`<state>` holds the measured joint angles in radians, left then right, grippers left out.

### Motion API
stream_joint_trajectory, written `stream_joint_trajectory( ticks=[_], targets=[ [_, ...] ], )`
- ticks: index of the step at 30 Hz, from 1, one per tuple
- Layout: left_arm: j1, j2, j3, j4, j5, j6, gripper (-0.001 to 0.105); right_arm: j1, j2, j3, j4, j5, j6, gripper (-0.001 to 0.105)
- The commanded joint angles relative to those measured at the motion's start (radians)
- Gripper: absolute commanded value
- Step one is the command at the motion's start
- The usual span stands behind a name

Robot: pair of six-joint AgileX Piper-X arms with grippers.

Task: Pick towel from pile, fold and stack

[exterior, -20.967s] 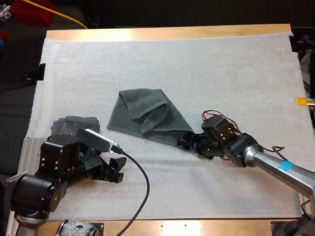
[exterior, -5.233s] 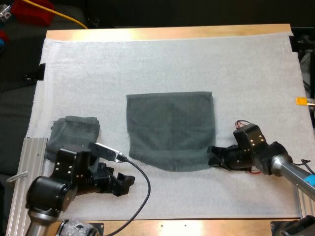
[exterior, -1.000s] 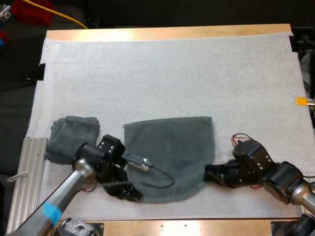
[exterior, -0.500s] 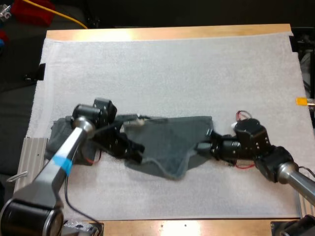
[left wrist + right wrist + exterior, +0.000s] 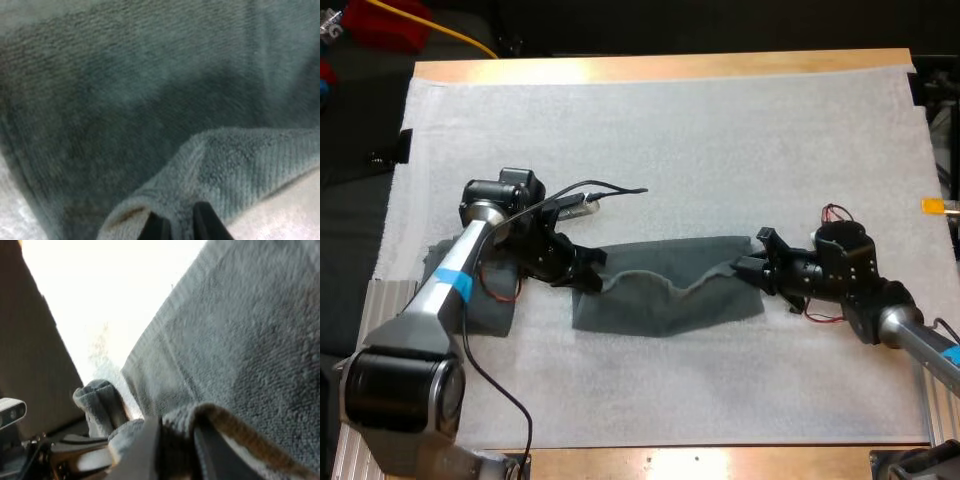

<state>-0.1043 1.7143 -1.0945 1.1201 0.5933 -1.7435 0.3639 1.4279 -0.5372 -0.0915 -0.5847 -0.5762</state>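
Note:
A dark grey-green towel (image 5: 665, 290) lies across the middle of the white mat (image 5: 670, 140), its near edge raised and carried over toward the far edge in a sagging band. My left gripper (image 5: 588, 283) is shut on the towel's left corner, and my right gripper (image 5: 748, 268) is shut on its right corner. In the left wrist view my gripper (image 5: 180, 227) pinches a rolled hem of the towel (image 5: 150, 100). The right wrist view has my gripper (image 5: 175, 452) pressing on the towel's (image 5: 240, 340) hem. A folded towel (image 5: 485, 310) lies at the left, partly under my left arm.
An aluminium rail (image 5: 380, 330) runs along the mat's near left side. The wooden table edge (image 5: 660, 68) bounds the far side. Bare mat stretches beyond the towel and in front of it.
Both grippers have swung away from the near edge toward the far side, dragging the towel's near corners up and over. The flat towel has become a narrow, sagging band.

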Motion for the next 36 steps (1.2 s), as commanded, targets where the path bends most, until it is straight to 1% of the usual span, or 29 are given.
stream_joint_trajectory(
  ticks=[1, 2, 4, 6, 8, 10, 19, 21, 22, 24, 25, 26, 27, 28, 29, 30, 31, 32, 34, 36],
  targets=[
    [0.000, 0.001, -0.004, -0.020, -0.041, -0.015, 0.000, -0.005, 0.006, -0.013, -0.011, 0.016, -0.002, 0.001],
    [0.000, 0.001, -0.004, -0.026, -0.052, -0.023, 0.000, -0.005, 0.007, -0.015, -0.011, 0.021, -0.002, 0.001],
    [0.000, 0.000, -0.004, -0.050, -0.099, -0.033, 0.000, -0.005, 0.014, -0.016, -0.011, 0.062, -0.002, 0.001],
    [0.000, 0.000, -0.004, -0.067, -0.119, -0.033, 0.000, -0.005, 0.015, -0.016, -0.011, 0.094, -0.002, 0.001],
    [0.000, 0.000, -0.004, -0.087, -0.157, -0.033, 0.000, -0.005, 0.015, -0.016, -0.011, 0.128, -0.002, 0.001],
    [0.000, 0.000, -0.004, -0.099, -0.172, -0.033, 0.000, -0.005, 0.015, -0.016, -0.011, 0.142, -0.002, 0.001],
    [0.000, 0.000, -0.004, -0.134, -0.178, -0.030, 0.000, -0.005, 0.015, -0.016, -0.011, 0.174, -0.002, 0.001],
    [0.000, 0.000, -0.004, -0.134, -0.172, -0.028, 0.000, -0.005, 0.015, -0.016, -0.011, 0.174, -0.002, 0.003],
    [0.000, 0.000, -0.004, -0.134, -0.169, -0.028, 0.003, -0.005, 0.015, -0.016, -0.011, 0.176, -0.002, 0.007],
    [0.000, 0.000, -0.004, -0.134, -0.169, -0.023, 0.012, -0.005, 0.015, -0.016, -0.015, 0.176, -0.010, 0.018],
    [0.000, 0.000, -0.004, -0.134, -0.169, -0.023, 0.023, -0.005, 0.015, -0.016, -0.028, 0.166, -0.022, 0.026],
    [0.000, 0.000, -0.005, -0.134, -0.169, -0.023, 0.037, -0.005, 0.015, -0.016, -0.051, 0.151, -0.046, 0.036],
    [0.000, 0.000, -0.005, -0.134, -0.169, -0.023, 0.044, -0.005, 0.015, -0.016, -0.068, 0.144, -0.057, 0.040],
    [0.000, -0.002, -0.006, -0.132, -0.169, -0.023, 0.062, -0.005, 0.015, -0.016, -0.106, 0.125, -0.078, 0.051],
    [0.000, -0.004, -0.006, -0.132, -0.169, -0.023, 0.072, -0.005, 0.015, -0.016, -0.124, 0.113, -0.094, 0.056],
    [0.000, -0.008, -0.006, -0.127, -0.169, -0.020, 0.077, -0.005, 0.015, -0.016, -0.171, 0.092, -0.120, 0.062],
    [0.000, -0.016, -0.006, -0.127, -0.167, -0.008, 0.071, -0.005, 0.015, -0.016, -0.215, 0.071, -0.135, 0.065],
    [0.000, -0.025, -0.006, -0.127, -0.162, 0.003, 0.067, -0.005, 0.015, -0.016, -0.244, 0.057, -0.140, 0.065],
    [0.000, -0.046, -0.006, -0.125, -0.162, 0.010, 0.065, -0.005, 0.010, -0.016, -0.252, 0.047, -0.150, 0.065],
    [0.000, -0.074, -0.006, -0.125, -0.162, 0.019, 0.065, -0.005, 0.000, -0.016, -0.232, 0.048, -0.172, 0.065]
  ],
)
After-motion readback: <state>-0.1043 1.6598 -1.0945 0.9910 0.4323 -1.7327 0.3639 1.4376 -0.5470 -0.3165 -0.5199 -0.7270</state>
